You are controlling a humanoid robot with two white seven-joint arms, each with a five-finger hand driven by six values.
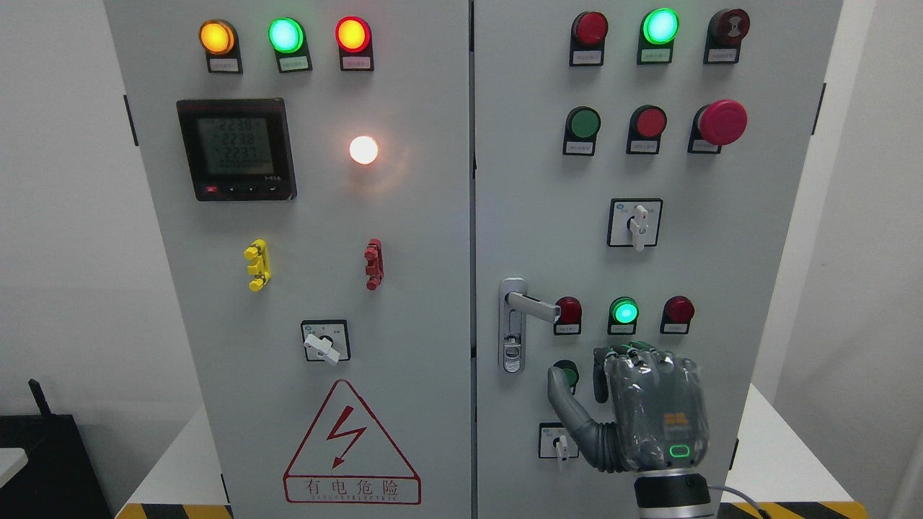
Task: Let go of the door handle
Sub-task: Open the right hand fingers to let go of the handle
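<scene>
The silver door handle (532, 305) sticks out level to the right from its lock plate (512, 326) on the right cabinet door. My right hand (606, 393), grey with a green light on its back, hangs below and to the right of the handle, clear of it. Its thumb points up to the left and its fingers are loosely bent forward, holding nothing. The hand covers part of a green button (567, 373) and a small rotary switch (557, 441). My left arm does not show.
The grey two-door cabinet (404, 303) fills the view, with lit lamps, push buttons, a red emergency stop (722, 122), rotary switches (634, 223) and a meter (236, 149). A red warning triangle (351, 447) marks the left door. White ledges flank the base.
</scene>
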